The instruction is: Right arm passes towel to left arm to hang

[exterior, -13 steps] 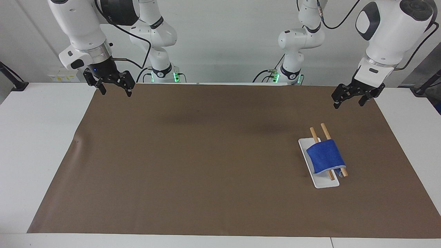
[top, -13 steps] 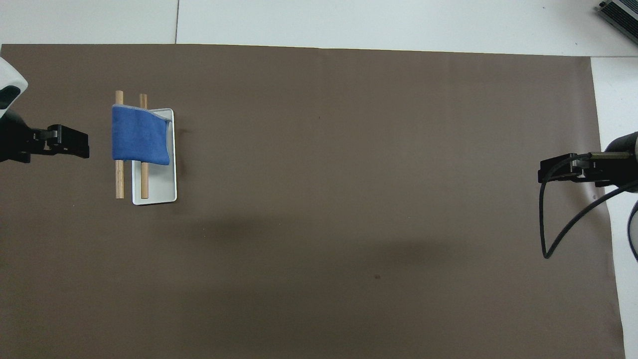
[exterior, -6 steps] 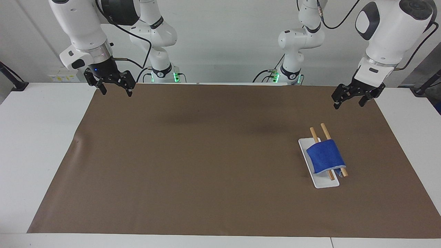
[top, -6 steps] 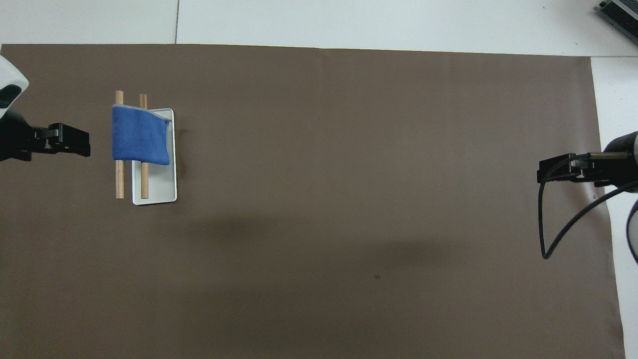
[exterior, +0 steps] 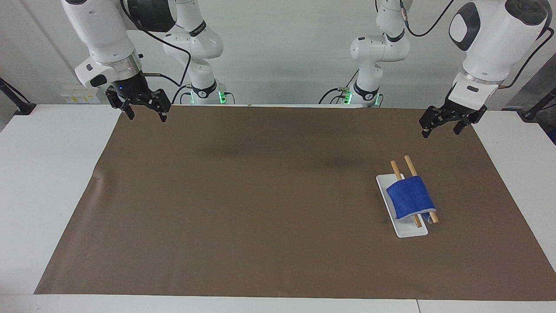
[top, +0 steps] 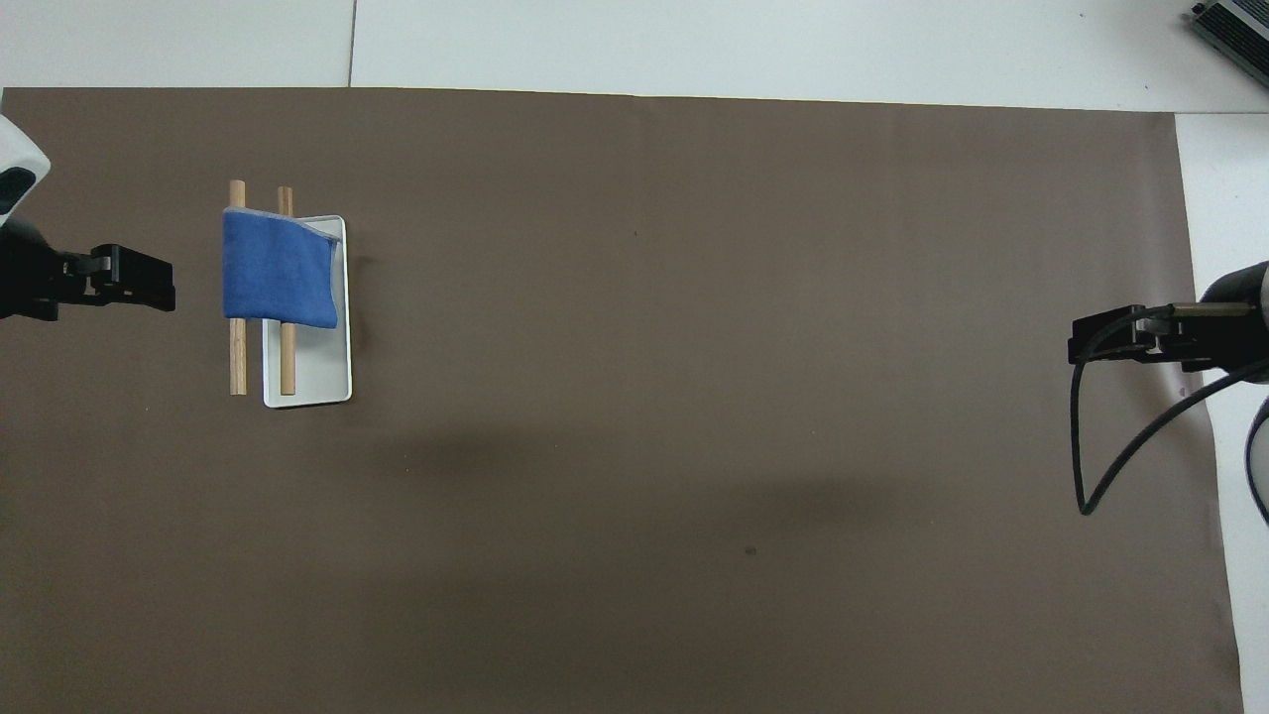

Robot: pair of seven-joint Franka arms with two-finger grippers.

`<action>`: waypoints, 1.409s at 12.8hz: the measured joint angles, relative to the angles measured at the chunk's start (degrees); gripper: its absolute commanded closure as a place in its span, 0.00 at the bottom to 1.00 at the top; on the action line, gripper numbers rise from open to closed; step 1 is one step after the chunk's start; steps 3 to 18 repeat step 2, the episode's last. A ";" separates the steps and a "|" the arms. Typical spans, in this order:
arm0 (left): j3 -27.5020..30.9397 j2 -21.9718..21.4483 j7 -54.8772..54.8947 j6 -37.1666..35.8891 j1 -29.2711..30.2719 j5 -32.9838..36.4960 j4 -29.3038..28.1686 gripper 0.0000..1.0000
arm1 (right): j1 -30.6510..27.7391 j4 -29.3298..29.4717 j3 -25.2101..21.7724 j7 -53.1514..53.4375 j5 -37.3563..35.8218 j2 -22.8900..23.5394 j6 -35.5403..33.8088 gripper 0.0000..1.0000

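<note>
The blue towel (exterior: 410,198) hangs draped over two wooden rods (exterior: 407,163) that stand on a white base (exterior: 412,230) toward the left arm's end of the table. The overhead view shows the towel (top: 278,268), the rods (top: 238,362) and the base (top: 317,372) too. My left gripper (exterior: 441,131) is open and empty in the air over the mat's corner, apart from the rack; it also shows in the overhead view (top: 149,283). My right gripper (exterior: 145,116), with its blue light, is open and empty over the mat's corner at the right arm's end, also in the overhead view (top: 1091,342).
A brown mat (exterior: 260,195) covers most of the white table (exterior: 47,174). A black cable (top: 1091,456) loops down from the right arm's wrist. A dark device corner (top: 1234,25) lies at the table's edge farthest from the robots.
Both grippers have stayed still in the air. The towel, rods and base have not moved.
</note>
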 measured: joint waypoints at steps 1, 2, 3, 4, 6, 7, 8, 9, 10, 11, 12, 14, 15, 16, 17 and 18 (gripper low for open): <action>0.01 -0.03 0.00 0.00 -0.14 0.00 0.00 0.00 | 0.00 0.00 0.00 0.00 0.00 0.00 0.00 0.00; 0.10 -0.05 0.00 0.00 -0.39 -0.01 0.00 0.00 | 0.00 0.00 0.00 0.00 0.00 0.00 0.00 0.00; 0.10 -0.05 0.00 0.00 -0.39 -0.01 0.00 0.00 | 0.00 0.00 0.00 0.00 0.00 0.00 0.00 0.00; 0.10 -0.05 0.00 0.00 -0.39 -0.01 0.00 0.00 | 0.00 0.00 0.00 0.00 0.00 0.00 0.00 0.00; 0.10 -0.05 0.00 0.00 -0.39 -0.01 0.00 0.00 | 0.00 0.00 0.00 0.00 0.00 0.00 0.00 0.00; 0.10 -0.05 0.00 0.00 -0.39 -0.01 0.00 0.00 | 0.00 0.00 0.00 0.00 0.00 0.00 0.00 0.00; 0.10 -0.05 0.00 0.00 -0.39 -0.01 0.00 0.00 | 0.00 0.00 0.00 0.00 0.00 0.00 0.00 0.00; 0.10 -0.05 0.00 0.00 -0.39 -0.01 0.00 0.00 | 0.00 0.00 0.00 0.00 0.00 0.00 0.00 0.00; 0.10 -0.05 0.00 0.00 -0.39 -0.01 0.00 0.00 | 0.00 0.00 0.00 0.00 0.00 0.00 0.00 0.00; 0.10 -0.05 0.00 0.00 -0.39 -0.01 0.00 0.00 | 0.00 0.00 0.00 0.00 0.00 0.00 0.00 0.00; 0.10 -0.05 0.00 0.00 -0.39 -0.01 0.00 0.00 | 0.00 0.00 0.00 0.00 0.00 0.00 0.00 0.00; 0.10 -0.05 0.00 0.00 -0.39 -0.01 0.00 0.00 | 0.00 0.00 0.00 0.00 0.00 0.00 0.00 0.00; 0.10 -0.05 0.00 0.00 -0.39 -0.01 0.00 0.00 | 0.00 0.00 0.00 0.00 0.00 0.00 0.00 0.00; 0.10 -0.05 0.00 0.00 -0.39 -0.01 0.00 0.00 | 0.00 0.00 0.00 0.00 0.00 0.00 0.00 0.00; 0.10 -0.05 0.00 0.00 -0.39 -0.01 0.00 0.00 | 0.00 0.00 0.00 0.00 0.00 0.00 0.00 0.00; 0.10 -0.05 0.00 0.00 -0.39 -0.01 0.00 0.00 | 0.00 0.00 0.00 0.00 0.00 0.00 0.00 0.00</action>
